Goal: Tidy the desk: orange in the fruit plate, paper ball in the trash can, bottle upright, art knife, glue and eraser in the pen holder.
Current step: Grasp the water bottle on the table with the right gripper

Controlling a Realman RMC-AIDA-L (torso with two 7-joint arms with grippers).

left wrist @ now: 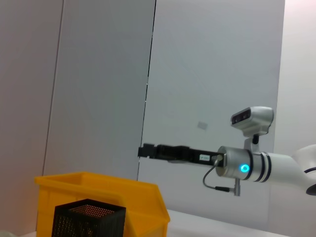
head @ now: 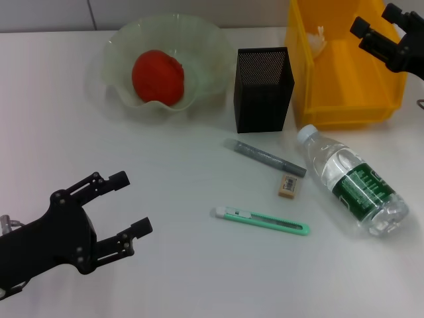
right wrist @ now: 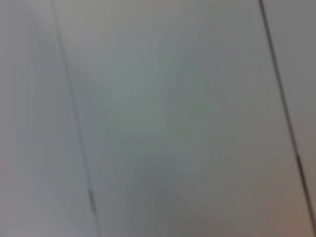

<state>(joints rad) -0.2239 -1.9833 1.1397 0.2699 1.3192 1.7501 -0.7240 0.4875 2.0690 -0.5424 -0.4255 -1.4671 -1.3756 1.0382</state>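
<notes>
Orange [head: 158, 77] seen already in fruit plate [head: 119, 50], paper ball [head: 319, 40] in yellow trash can [head: 351, 106]

Left pincer [head: 126, 207] spread, empty, held over bench [head: 199, 278]; art knife [head: 260, 221] lies beyond its tips

Right pincer [head: 372, 33] spread above trash can, bottle [head: 351, 180] lying on side well below it (round, likely to roll if nudged)

Eraser [head: 289, 186] close to glue [head: 265, 157]; both could be dragged together

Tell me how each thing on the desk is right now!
orange: in the fruit plate.
paper ball: in the yellow bin.
bottle: lying down, capped.
pen holder: upright.
glue, eraser, art knife: lying on the desk.
left hand: open, holding nothing.
right hand: above the bin.
</notes>
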